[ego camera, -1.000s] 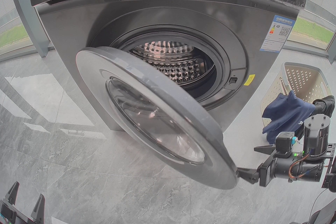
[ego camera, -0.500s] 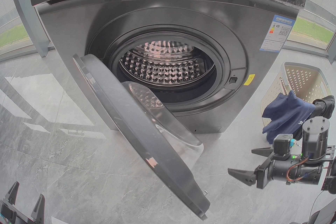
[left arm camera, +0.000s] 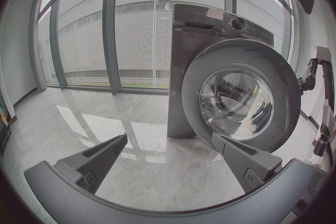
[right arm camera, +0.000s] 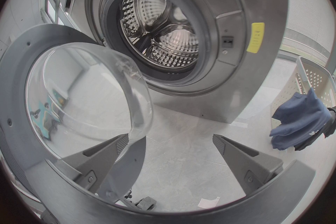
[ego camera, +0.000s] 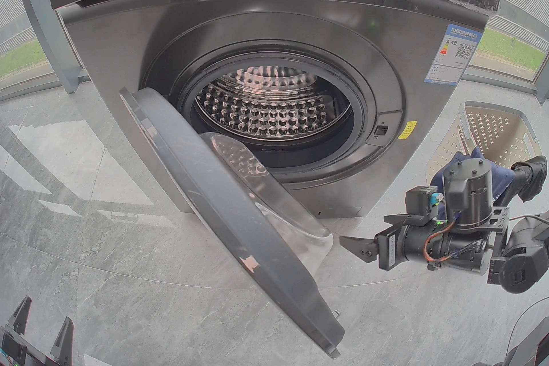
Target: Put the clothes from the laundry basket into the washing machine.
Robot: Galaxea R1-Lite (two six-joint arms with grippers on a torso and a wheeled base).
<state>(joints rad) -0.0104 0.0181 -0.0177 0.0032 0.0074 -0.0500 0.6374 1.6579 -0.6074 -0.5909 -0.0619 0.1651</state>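
Observation:
The grey washing machine (ego camera: 131, 35) stands with its round door (ego camera: 229, 213) swung wide open, baring the steel drum (ego camera: 269, 104). At the right, a beige laundry basket (ego camera: 500, 130) holds a blue garment (ego camera: 504, 179) draped over its rim, partly hidden by my right arm, and a black garment (ego camera: 532, 172). My right gripper (ego camera: 366, 230) hangs open and empty over the floor, between the door's free edge and the basket. Its wrist view shows the gripper (right arm camera: 168, 140), the drum (right arm camera: 161, 32), the door glass (right arm camera: 87, 95) and the blue garment (right arm camera: 301, 119). My left gripper (ego camera: 46, 311) is open, low at the near left.
Glossy grey floor tiles (ego camera: 114, 270) spread in front of the machine. The open door (left arm camera: 241, 95) juts out into the space in front of the drum. Tall windows (left arm camera: 84, 32) and a pillar (ego camera: 40, 12) stand behind and to the left of the machine.
The door swung from half open to wide open as the right gripper left its edge. The right gripper then moved left and farther in, now covering part of the blue garment.

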